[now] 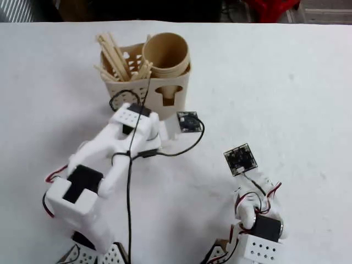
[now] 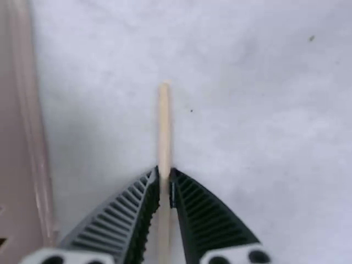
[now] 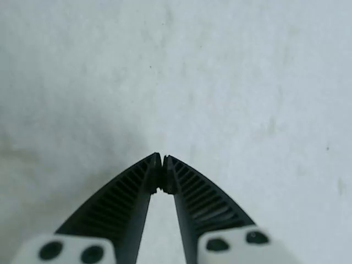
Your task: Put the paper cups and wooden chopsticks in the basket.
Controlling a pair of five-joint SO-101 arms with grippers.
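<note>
Left claw (image 2: pixel 165 175) clenched on one chopstick (image 2: pixel 164 126), just beside basket (image 1: pixel 179 107) near worktop (image 1: pixel 286 82) far edge. Right claw (image 3: pixel 160 159) clenched, empty. Risk: tip-only pinch; stick may pivot, snag basket rim, drop outside.

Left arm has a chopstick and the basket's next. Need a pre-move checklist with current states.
1. Grip: left gripper is shut on the chopstick, which runs straight out past the tips. Ok.
2. Basket stands upright on the table, close beside that arm. Ok.
3. Room on the chopstick side: a bundle of chopsticks leans there. Free space: cannot tell.
4. Paper cups are stacked in the other side, away from the bundle. Ok.
5. Right gripper is shut on nothing, over bare table. Ok.
6. Black cable loops near the basket's front. Snag risk: cannot tell.
</note>
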